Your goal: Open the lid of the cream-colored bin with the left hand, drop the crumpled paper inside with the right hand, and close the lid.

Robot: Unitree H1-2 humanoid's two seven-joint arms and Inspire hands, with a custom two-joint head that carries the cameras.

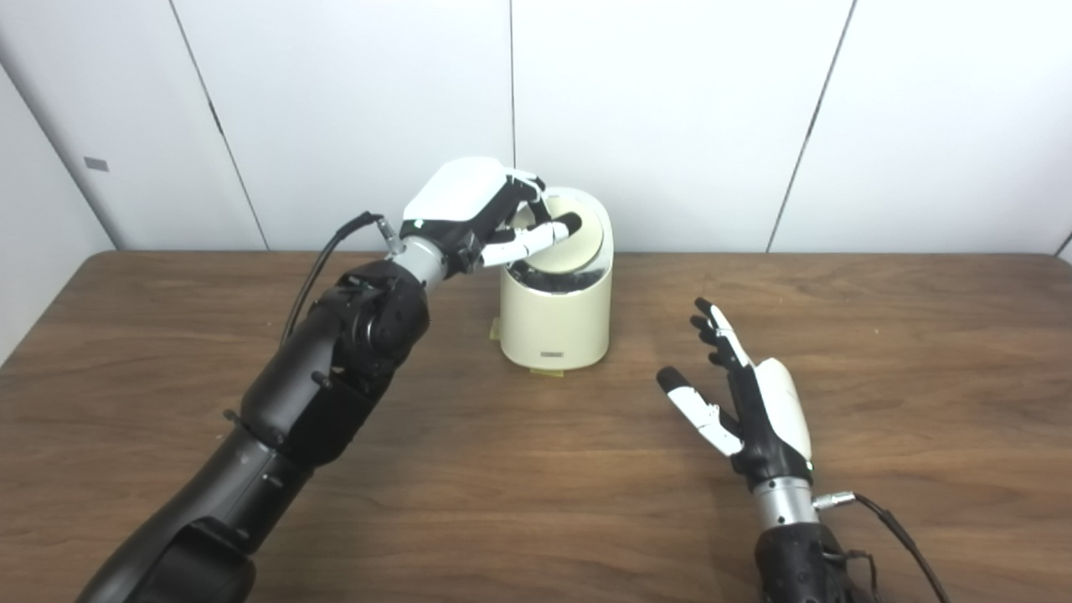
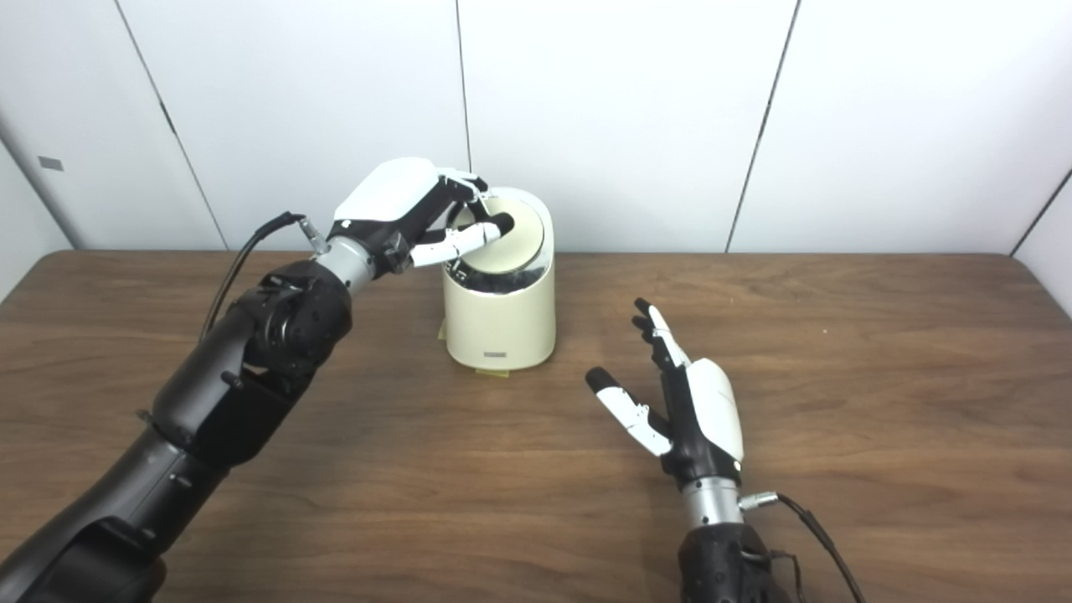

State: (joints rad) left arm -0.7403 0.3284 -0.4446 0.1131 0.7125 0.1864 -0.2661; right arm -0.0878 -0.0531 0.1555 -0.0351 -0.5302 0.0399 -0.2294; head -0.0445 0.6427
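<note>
The cream-colored bin [image 1: 553, 322] stands upright at the middle back of the table. Its round lid [image 1: 582, 239] is tilted up toward me, with a dark, shiny trim band showing under the lid's lower edge. My left hand [image 1: 469, 201] is at the bin's upper left, fingers curled over the lid's rim and thumb lying across its face. My right hand [image 1: 754, 402] rests low over the table to the right of the bin, fingers spread and holding nothing. No crumpled paper shows in either view.
The brown wooden table [image 1: 921, 352] runs back to a white panelled wall [image 1: 670, 109]. Bits of yellow tape [image 1: 494, 332] stick out under the bin's base. A cable [image 1: 896, 523] trails from the right wrist.
</note>
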